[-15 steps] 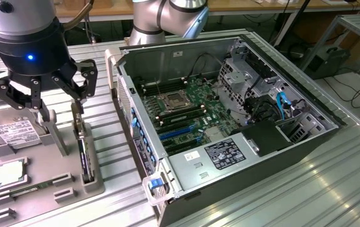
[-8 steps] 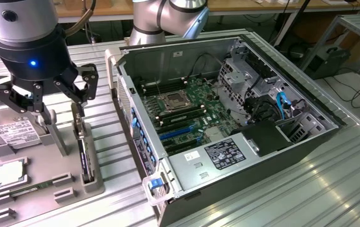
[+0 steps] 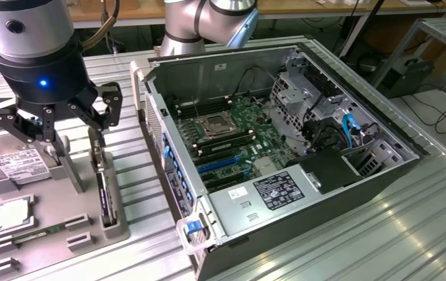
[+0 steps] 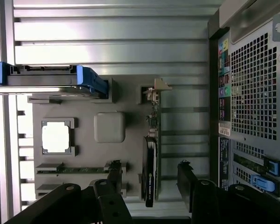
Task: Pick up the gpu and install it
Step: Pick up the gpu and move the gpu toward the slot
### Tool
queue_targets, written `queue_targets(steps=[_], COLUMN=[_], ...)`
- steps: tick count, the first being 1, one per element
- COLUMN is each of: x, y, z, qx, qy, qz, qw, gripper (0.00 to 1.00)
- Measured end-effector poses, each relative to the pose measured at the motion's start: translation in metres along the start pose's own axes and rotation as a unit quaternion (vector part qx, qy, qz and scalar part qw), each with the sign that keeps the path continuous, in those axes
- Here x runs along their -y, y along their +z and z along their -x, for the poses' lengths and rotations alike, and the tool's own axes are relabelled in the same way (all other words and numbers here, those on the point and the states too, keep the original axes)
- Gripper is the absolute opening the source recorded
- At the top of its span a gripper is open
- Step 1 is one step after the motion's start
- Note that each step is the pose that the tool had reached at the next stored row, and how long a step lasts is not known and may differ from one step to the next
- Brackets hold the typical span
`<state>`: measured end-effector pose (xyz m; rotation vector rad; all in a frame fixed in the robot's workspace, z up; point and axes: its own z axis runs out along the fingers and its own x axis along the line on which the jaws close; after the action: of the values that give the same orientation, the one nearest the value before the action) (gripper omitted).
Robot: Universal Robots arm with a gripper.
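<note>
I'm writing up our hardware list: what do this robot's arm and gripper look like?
The arm is silvery-grey tubing with rounded joints. The gripper has a black cylindrical body with a small glowing blue light, and its fingers are black jointed linkages.

The gpu (image 4: 149,173) stands on edge in its slot near the holder tray's (image 4: 84,154) edge that faces the computer case (image 3: 177,82). Open room runs along both its faces, and the gripper's (image 3: 63,132) spread fingers (image 4: 189,182) line up over those two gaps. On the side away from the case, a square post (image 4: 109,127) rises close by, with the hard drive (image 4: 46,77) beyond it. A narrow strip of ribbed table (image 3: 140,193) separates tray and case wall. Inside the case, the blue slots (image 3: 221,167) lie uncovered from above, hemmed by the drive cage (image 3: 301,88) and a black shroud (image 3: 328,170).
</note>
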<state>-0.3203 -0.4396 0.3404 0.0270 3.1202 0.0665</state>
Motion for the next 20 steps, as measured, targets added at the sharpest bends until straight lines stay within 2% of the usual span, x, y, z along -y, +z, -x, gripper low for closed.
queue_targets(steps=[20], x=[0.0019], y=[0.0119], z=[0.0], qx=[-0.0001], qy=[-0.002], qz=[0.0], qw=[1.0], gripper=[0.6])
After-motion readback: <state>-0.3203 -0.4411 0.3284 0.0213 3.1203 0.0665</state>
